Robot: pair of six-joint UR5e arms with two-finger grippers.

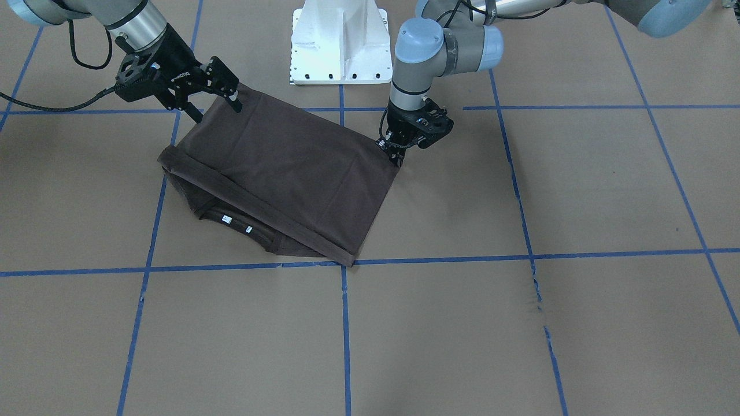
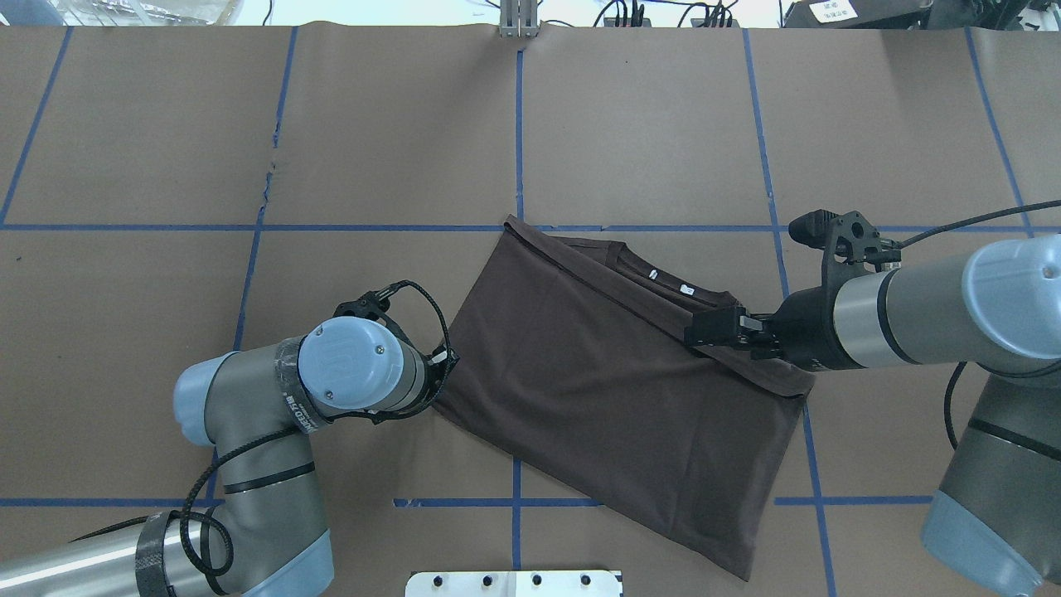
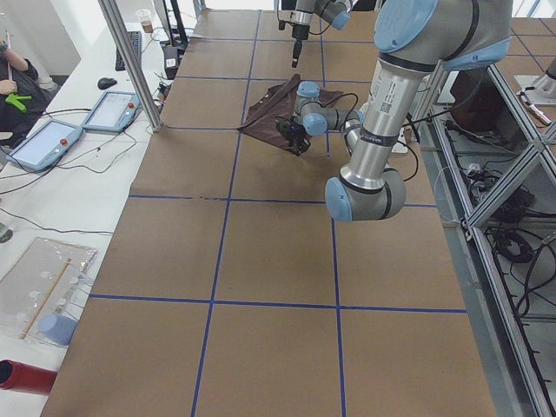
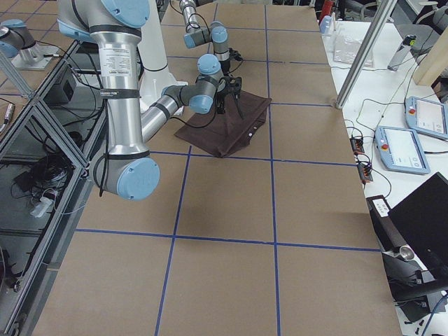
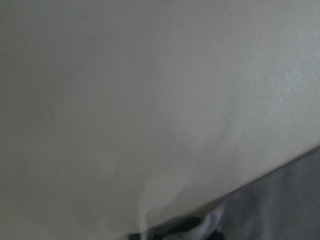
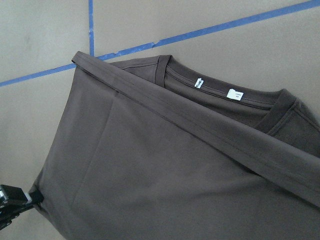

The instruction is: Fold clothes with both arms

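Note:
The dark brown T-shirt (image 1: 289,173) lies on the brown paper, folded in half, its hem band running diagonally over the collar. The ribbed collar and white neck tags (image 6: 232,93) peek out beyond that hem. My left gripper (image 1: 398,157) points down at the shirt's corner nearest the base, fingertips closing on the cloth. In the overhead view its own wrist hides it. My right gripper (image 1: 215,107) hovers over the opposite end of the T-shirt (image 2: 597,390), its fingers spread apart and nothing between them. The left wrist view is a pale blur.
The white pedestal base (image 1: 339,40) stands just behind the shirt. Blue tape lines grid the paper, with a torn stretch (image 1: 537,289). A side bench with tablets (image 3: 43,143) and a seated person's arm (image 3: 10,74) borders the table.

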